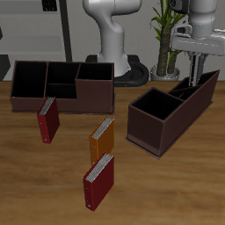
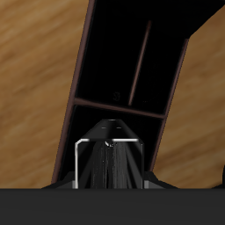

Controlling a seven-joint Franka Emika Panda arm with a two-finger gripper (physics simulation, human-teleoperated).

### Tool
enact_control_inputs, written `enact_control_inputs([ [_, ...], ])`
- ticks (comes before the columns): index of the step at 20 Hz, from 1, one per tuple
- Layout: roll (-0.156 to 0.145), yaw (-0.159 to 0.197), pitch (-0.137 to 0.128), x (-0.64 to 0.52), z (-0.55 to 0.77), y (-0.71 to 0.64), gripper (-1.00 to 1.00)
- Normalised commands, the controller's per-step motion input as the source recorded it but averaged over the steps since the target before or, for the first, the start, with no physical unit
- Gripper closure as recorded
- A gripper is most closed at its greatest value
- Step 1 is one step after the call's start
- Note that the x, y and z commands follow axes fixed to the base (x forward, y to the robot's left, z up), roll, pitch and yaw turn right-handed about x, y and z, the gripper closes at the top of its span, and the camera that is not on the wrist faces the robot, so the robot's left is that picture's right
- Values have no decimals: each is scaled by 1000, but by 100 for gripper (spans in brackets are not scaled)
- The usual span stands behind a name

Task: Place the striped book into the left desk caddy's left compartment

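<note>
While the robot's grey two-finger gripper (image 1: 195, 63) hangs over the far end of the long dark brown open-topped caddy (image 1: 167, 114) that sits slanted to the desk edge, it looks to me like the putting-in step is the one going on. In the view from the gripper's own camera, a thin grey thing with fine stripes, surely the striped book (image 2: 108, 156), stands between the two fingers (image 2: 81, 158), right above a dark pocket of the box. So the claw is closed on the book and holding it. From across the room I can only see a thin dark sliver under the gripper, and I cannot tell if its bottom edge is already inside the box or just above the rim. A thin wall (image 2: 118, 107) crosses the box just past the book, and another runs away from it, so there are a few pockets close together. The next move, I think, needs care: the book must go straight down into the right pocket without bumping those walls, and only then should the fingers let go. On the wooden table (image 1: 53, 189) stand two dark red books (image 1: 47, 119) (image 1: 98, 180), an orange book (image 1: 102, 139), and another brown caddy (image 1: 61, 83) set straight.
</note>
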Motion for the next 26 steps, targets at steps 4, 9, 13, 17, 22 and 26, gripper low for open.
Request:
enact_control_inputs([
  [4, -2, 1, 19, 90, -110, -20, 100],
  [9, 3, 3, 19, 65, -143, 1, 100],
  [13, 8, -12, 54, 76, -212, 29, 100],
  [17, 5, 7, 32, 25, -129, 17, 100],
  [22, 49, -15, 85, 44, -192, 33, -100],
  [26, 12, -24, 61, 117, -150, -74, -100],
])
